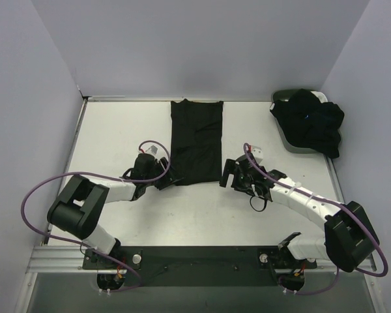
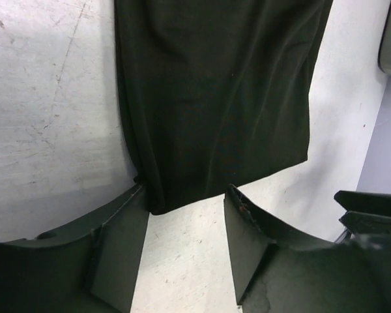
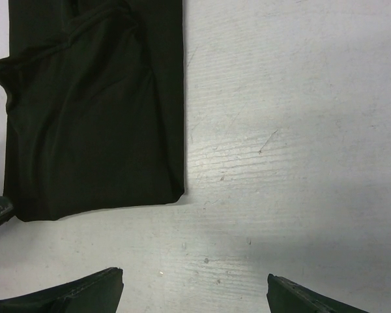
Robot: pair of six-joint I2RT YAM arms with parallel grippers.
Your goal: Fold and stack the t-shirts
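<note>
One black t-shirt lies flat mid-table, folded lengthwise into a long strip. My left gripper sits low at its near-left corner. In the left wrist view the shirt ends right at the fingertips, its corner beside the left finger. The left gripper is open, with bare table between its jaws. My right gripper is at the strip's near-right corner. In the right wrist view it stands wide open over bare table, the shirt's corner up and to the left. More black t-shirts are heaped at the back right.
A dark oval basket stands at the back right under the heap of black cloth, close to the right wall. White walls close in the table on the left, back and right. Purple cables loop off both arms.
</note>
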